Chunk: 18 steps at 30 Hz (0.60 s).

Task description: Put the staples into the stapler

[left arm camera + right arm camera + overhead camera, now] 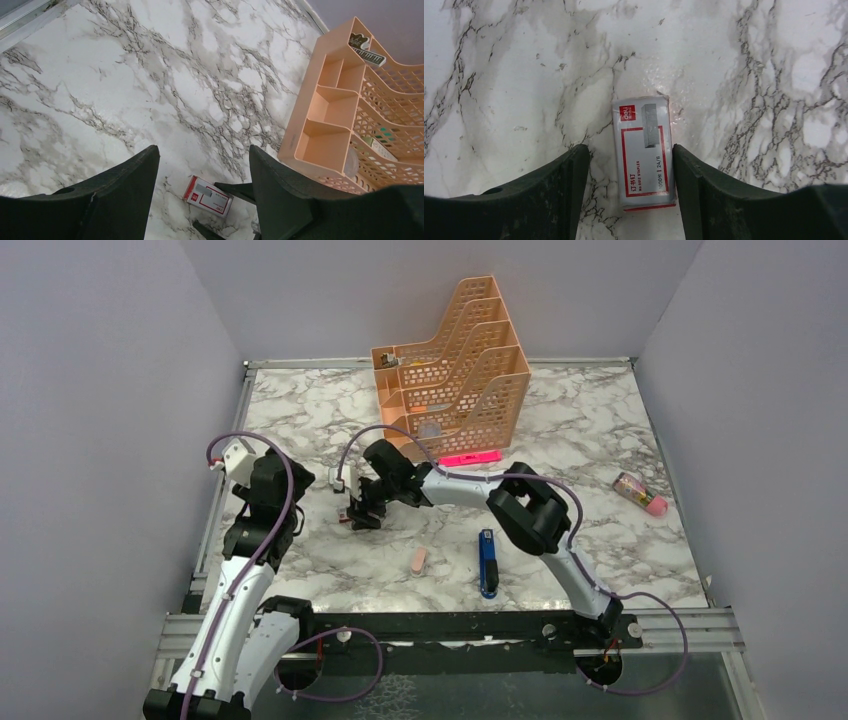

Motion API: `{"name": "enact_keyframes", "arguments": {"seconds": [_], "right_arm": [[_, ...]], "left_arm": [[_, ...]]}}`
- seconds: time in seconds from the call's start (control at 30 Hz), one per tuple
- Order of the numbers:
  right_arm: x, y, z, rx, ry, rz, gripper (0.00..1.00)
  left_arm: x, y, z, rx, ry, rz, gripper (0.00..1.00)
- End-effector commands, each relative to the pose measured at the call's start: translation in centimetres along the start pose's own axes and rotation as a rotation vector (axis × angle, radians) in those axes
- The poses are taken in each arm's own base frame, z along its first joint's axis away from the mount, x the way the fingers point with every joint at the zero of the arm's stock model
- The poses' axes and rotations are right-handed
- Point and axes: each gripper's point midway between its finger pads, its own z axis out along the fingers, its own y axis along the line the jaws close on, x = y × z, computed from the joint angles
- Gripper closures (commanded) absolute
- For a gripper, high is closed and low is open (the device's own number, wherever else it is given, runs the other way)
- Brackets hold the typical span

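Reading clearly in the right wrist view, the small white cardboard staple box (644,155) has a red-framed label with a red "deli" logo at its upper left corner. A grey picture of a staple strip sits beside the logo. "24/6" and red Chinese characters are printed lengthwise, and the finer print is too small to be sure of.

The staple box lies flat and closed, label up, on the white marble-patterned tabletop (499,75). Its long axis runs up and down that frame, and the logo end points to the top.

The right gripper (630,150) straddles the staple box with its jaws apart. The right-hand finger is at the box's edge and the left-hand finger (549,200) stands clear of it, so nothing is clamped.

The left gripper (202,150) is held above the marble with its jaws spread and nothing between them. In its view the box shows at the bottom centre.

The long narrow blue stapler with black ends (487,562) lies in the lower centre of the top view. Its long axis runs nearly vertical there, well apart from the box. Which end is its front I cannot tell.
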Motion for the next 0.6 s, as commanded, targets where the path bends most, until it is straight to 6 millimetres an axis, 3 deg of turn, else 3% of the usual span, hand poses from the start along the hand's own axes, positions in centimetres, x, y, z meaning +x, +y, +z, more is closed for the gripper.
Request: {"name": "enact_keyframes", "arguments": {"seconds": [0.0, 0.33, 0.57], "right_arm": [[2.0, 2.3, 0.7, -0.13, 0.053, 0.016, 0.35], [2.6, 0.9, 0.5, -0.04, 0.072, 0.013, 0.54], [3.2, 1.7, -3.0, -0.014, 0.071, 0.029, 0.56]], "left_arm": [[-1.1, 0.0, -0.4, -0.006, -0.028, -0.006, 0.32], [0.5, -0.2, -0.5, 0.027, 0.027, -0.016, 0.32], [3.6, -0.3, 0.0, 0.074, 0.129, -0.01, 0.32]]}}
